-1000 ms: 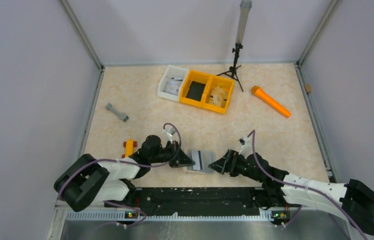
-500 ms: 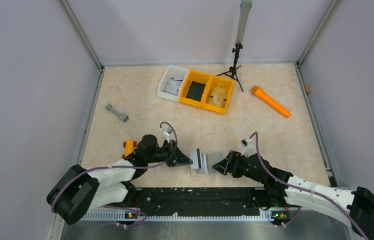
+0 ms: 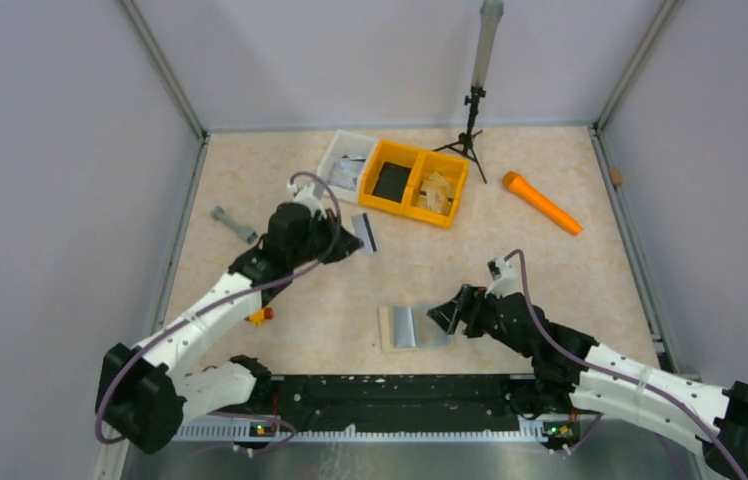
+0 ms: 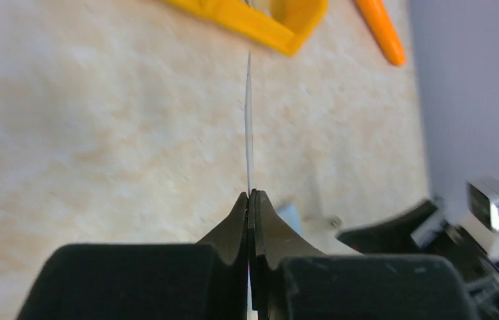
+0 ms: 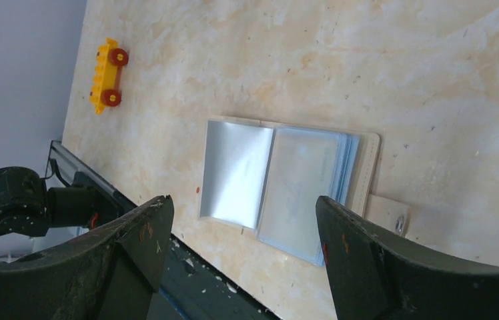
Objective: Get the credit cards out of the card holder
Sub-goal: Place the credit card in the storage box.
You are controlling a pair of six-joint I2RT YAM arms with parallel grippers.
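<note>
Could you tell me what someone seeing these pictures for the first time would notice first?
The eye goes first to the left end effector, pinching a thin card just short of the yellow bins at the back. Next comes the card holder, lying open near the front edge of the table, with the open right end effector poised at its right side.

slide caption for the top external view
Left tool holds a card near the bins; right tool sits by the open card holder.

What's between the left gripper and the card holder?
Nothing but bare table, in the top view: left gripper holds a card well off the card holder.
</note>
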